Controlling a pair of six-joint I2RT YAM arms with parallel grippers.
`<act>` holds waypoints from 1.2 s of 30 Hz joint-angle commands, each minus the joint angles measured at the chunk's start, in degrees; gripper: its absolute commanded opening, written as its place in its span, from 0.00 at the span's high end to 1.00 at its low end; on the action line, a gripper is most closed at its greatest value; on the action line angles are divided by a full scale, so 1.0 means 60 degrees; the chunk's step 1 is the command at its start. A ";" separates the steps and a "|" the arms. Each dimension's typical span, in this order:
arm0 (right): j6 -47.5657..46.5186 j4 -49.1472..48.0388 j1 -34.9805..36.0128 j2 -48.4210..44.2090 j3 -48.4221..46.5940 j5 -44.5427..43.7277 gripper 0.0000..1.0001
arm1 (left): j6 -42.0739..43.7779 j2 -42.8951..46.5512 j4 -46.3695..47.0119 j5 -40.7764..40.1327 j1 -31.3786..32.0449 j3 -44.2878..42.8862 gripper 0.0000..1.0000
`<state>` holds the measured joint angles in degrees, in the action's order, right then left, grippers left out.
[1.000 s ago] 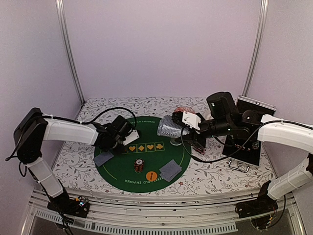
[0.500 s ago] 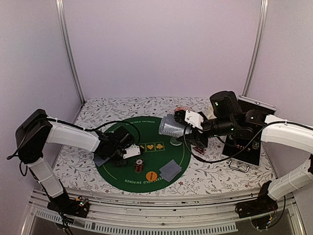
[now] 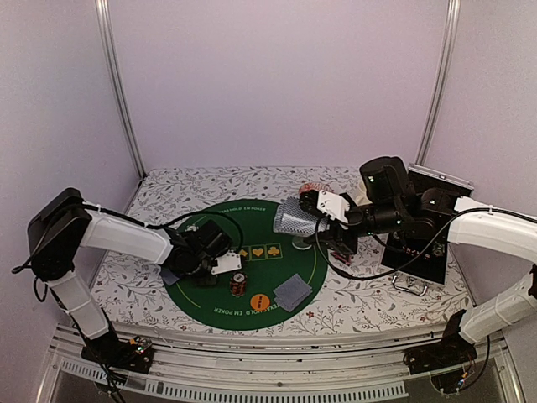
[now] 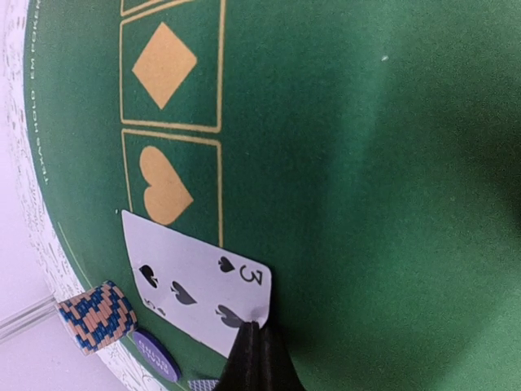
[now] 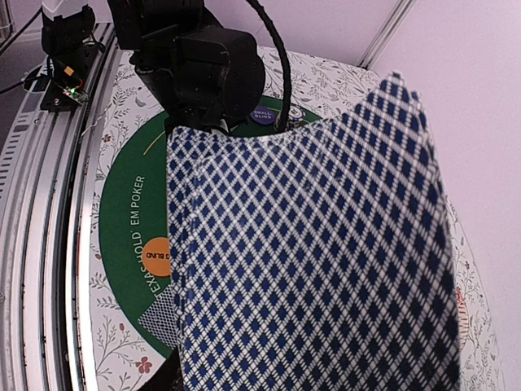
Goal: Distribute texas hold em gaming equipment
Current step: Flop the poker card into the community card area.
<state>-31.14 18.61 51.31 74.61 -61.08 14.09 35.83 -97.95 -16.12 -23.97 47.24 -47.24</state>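
Left gripper [image 4: 259, 342], card [image 4: 195, 281] nearer chip stack [image 4: 96, 316]

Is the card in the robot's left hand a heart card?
No, the white face-up playing card pinched in the left hand shows a 3 and black spade marks, not hearts.

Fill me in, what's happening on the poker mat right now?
The left gripper is pinching a face-up three of spades by its corner, low at the green mat beside the heart box. The right gripper holds the deck raised over the mat's far right side. A chip stack, an orange button and face-down cards lie on the mat.
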 commanded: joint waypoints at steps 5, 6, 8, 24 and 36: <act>-0.0055 0.0010 -0.0043 -0.0289 0.0040 0.0034 0.57 | 0.0306 -0.0122 -0.1001 0.0176 -0.0210 0.0603 1.00; -0.0055 0.0025 -0.0045 -0.0302 0.0037 0.0026 0.57 | 0.0324 -0.0070 -0.1026 0.0203 -0.0220 0.0631 1.00; -0.0052 0.0047 -0.0047 -0.0332 0.0043 0.0000 0.57 | 0.0340 0.0027 -0.1106 0.0288 -0.0278 0.0672 1.00; -0.0055 0.0121 -0.0054 -0.0419 0.0080 -0.0077 0.57 | 0.0371 0.0022 -0.0994 0.0294 -0.0454 0.0726 1.00; -0.0084 0.0150 -0.0052 -0.0413 0.0082 -0.0077 0.57 | 0.0019 0.0578 -0.1202 0.0813 -0.0344 0.0267 0.71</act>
<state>-31.16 19.70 51.31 73.49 -61.08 13.82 37.01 -95.79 -17.43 -23.94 45.41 -46.13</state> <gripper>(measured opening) 0.433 0.245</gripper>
